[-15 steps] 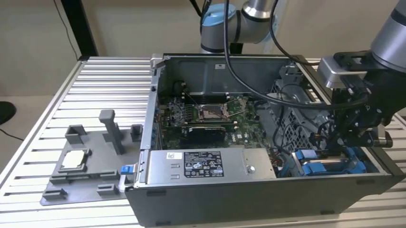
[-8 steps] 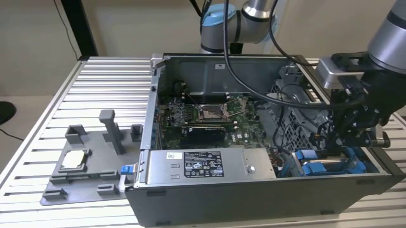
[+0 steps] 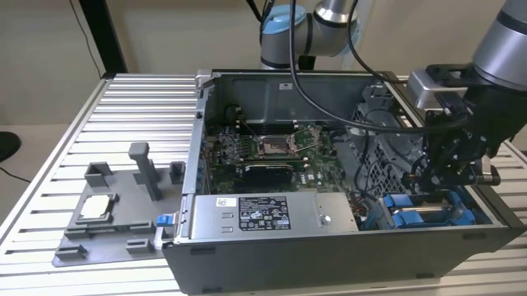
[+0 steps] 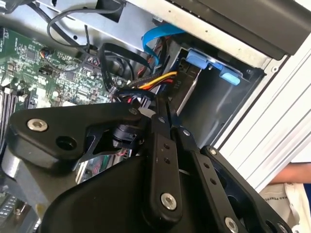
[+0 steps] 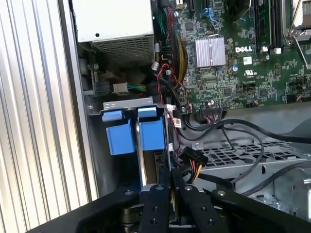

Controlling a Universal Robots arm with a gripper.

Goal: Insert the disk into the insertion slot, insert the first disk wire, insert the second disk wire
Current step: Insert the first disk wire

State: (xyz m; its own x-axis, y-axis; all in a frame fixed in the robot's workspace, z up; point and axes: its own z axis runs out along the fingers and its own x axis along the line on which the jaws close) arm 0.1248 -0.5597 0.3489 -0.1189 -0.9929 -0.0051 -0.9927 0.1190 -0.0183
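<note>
The disk point(image 3: 420, 213) sits down in the insertion slot at the case's front corner, at the exterior view's right, with its blue carrier tabs point(image 5: 151, 135) showing in both wrist views point(image 4: 206, 63). A black connector with yellow, red and black wires point(image 5: 193, 158) lies right beside the disk's end. The same wire bundle point(image 4: 158, 79) runs past my fingertips. My gripper point(image 3: 430, 177) hangs over the bay, its fingers together point(image 5: 171, 178), tips against the bundle point(image 4: 161, 104). I cannot tell whether a wire is pinched between them.
The open computer case point(image 3: 329, 246) lies on a ribbed metal table. Inside are the grey power-supply box point(image 3: 263, 213), the green motherboard point(image 3: 263, 148) and a perforated metal cage point(image 5: 243, 155). A grey fixture tray point(image 3: 107, 209) sits at the exterior view's left.
</note>
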